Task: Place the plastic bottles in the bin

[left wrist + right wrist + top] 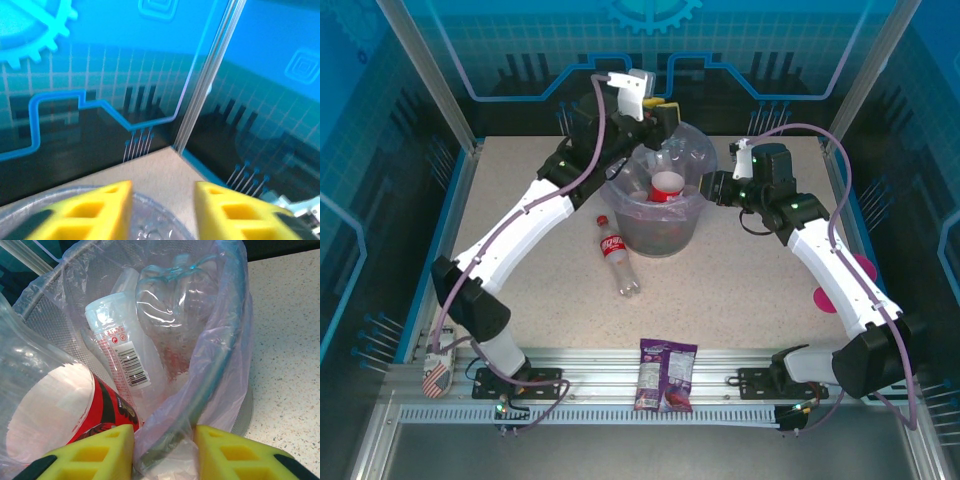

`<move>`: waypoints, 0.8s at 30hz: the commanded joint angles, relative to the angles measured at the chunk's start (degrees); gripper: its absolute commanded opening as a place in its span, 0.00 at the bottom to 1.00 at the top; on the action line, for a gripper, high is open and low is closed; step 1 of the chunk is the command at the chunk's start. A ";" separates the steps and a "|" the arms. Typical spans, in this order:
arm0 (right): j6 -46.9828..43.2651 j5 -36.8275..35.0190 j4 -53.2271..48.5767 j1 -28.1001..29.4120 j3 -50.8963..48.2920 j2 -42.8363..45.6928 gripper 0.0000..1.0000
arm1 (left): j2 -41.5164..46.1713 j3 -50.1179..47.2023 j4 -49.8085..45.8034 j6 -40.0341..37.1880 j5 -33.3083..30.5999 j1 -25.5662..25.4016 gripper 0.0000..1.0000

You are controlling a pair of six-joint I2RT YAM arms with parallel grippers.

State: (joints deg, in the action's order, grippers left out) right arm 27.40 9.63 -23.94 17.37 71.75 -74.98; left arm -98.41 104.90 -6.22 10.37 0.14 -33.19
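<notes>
Right tool (163,436) straddles bin (236,347) rim — jaws apart.

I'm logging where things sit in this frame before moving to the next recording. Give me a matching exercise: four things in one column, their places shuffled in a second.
Things
1. red-capped bottle
2. purple snack packet
3. barcode-labelled bottle
4. left gripper

Places
A. inside the bin
B. lying on the table, on the near side of the bin
C. above the bin's far rim
D. on the metal rail at the near edge

Pairs: 1-B, 2-D, 3-A, 4-C
</notes>
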 commanded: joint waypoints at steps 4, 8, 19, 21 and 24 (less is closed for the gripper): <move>-1.21 0.40 -0.77 1.22 1.12 -1.15 0.37 | -2.85 -0.46 -15.65 -2.30 2.21 -0.45 0.22; -1.20 0.56 -0.71 1.23 1.28 -1.39 0.37 | -0.10 -7.73 -13.79 -2.14 -0.22 0.19 0.22; -0.98 0.75 -0.27 1.27 1.23 -1.79 0.37 | -0.09 -13.67 -14.04 -0.22 0.85 1.30 0.21; -1.09 0.74 -0.39 1.25 1.12 -1.72 0.37 | -0.33 -15.21 -13.89 -0.09 0.65 1.32 0.20; -1.20 0.74 -0.49 1.23 1.29 -1.66 0.37 | -0.29 -17.91 -13.19 0.35 0.14 1.29 0.20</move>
State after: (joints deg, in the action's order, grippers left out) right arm 27.40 9.54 -23.73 17.37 72.27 -75.77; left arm -96.47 92.29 -8.82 10.96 0.71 -31.66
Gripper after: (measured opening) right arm 0.372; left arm 0.202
